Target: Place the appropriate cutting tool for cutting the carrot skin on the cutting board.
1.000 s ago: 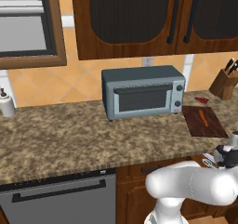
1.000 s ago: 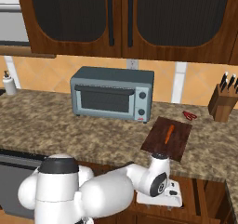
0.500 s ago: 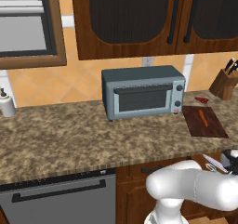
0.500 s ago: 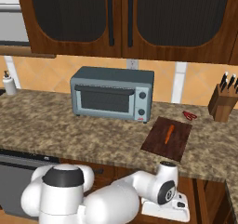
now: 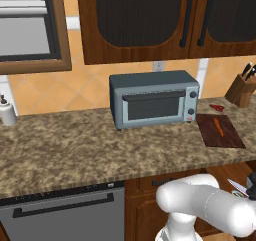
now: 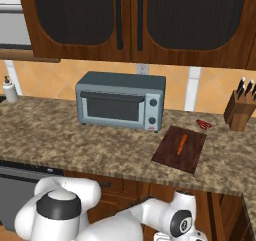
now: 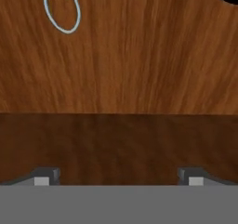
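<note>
The dark reddish-brown cutting board (image 5: pixel 227 137) (image 6: pixel 170 155) lies on the counter right of the grey toaster oven, with the small orange carrot (image 5: pixel 218 126) (image 6: pixel 182 144) on it. My gripper (image 7: pixel 118 177) is open and empty, low in front of the cabinets below the counter edge, and it also appears at the right edge of the left base view (image 5: pixel 251 186). It faces a brown wooden surface. A thin pale blue loop (image 7: pixel 60 9), apparently part of the cutting tool, lies at the top left of the hand view, well beyond the fingertips (image 7: pixel 44 177). The rest of the tool is cut off.
Behind the board are a small red utensil (image 5: pixel 217 107) (image 6: pixel 203 124) and a wooden knife block (image 5: pixel 241 90) (image 6: pixel 239 110). The toaster oven (image 5: pixel 155 100) (image 6: pixel 121 101) stands mid-counter, a white bottle (image 5: pixel 7 112) at far left. A dishwasher (image 5: pixel 65 212) sits under the counter.
The hand has dropped from counter-edge height to below the counter front, a little rightward. Things on the counter have not moved.
</note>
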Tool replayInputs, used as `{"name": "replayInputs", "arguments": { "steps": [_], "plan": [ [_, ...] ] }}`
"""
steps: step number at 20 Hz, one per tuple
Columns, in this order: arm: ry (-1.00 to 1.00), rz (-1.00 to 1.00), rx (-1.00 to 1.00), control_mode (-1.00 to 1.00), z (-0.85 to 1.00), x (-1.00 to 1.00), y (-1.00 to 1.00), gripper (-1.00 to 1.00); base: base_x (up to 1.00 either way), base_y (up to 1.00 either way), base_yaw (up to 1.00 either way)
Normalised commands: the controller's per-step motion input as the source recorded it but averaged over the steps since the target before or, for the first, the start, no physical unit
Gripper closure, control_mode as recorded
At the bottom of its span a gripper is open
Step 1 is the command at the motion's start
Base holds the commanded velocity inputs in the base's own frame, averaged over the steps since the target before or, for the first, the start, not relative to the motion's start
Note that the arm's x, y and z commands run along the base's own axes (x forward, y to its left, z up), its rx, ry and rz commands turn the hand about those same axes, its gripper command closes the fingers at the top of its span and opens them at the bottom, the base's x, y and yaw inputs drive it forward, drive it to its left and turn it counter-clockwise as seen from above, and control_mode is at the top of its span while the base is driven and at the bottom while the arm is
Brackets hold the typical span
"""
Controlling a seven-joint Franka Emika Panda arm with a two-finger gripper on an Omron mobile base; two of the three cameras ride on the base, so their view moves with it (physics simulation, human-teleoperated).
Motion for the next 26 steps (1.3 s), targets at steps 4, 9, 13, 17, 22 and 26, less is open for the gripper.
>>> {"name": "replayInputs", "arguments": {
  "steps": [4, 9, 13, 17, 22, 26],
  "plan": [
    [0.01, 0.01, 0.01, -1.00, 0.15, 0.24, 0.00, -1.00, 0.00, 0.00, 0.00],
    [-0.16, 0.05, 0.08, -1.00, 0.03, 0.27, 0.00, -1.00, 0.00, 0.00, 0.00],
    [-0.25, 0.04, 0.09, -1.00, 0.00, 0.23, 0.00, -1.00, 0.00, 0.00, 0.00],
    [-0.18, 0.00, 0.02, -1.00, 0.00, 0.28, 0.00, -1.00, 0.00, 0.00, 0.00],
    [-0.03, 0.00, 0.02, -1.00, 0.00, 0.54, 0.00, -1.00, 0.00, 0.00, 0.00],
    [-0.06, 0.00, 0.04, -1.00, 0.00, 0.46, 0.00, -1.00, 0.00, 0.00, 0.00]
  ]
}}
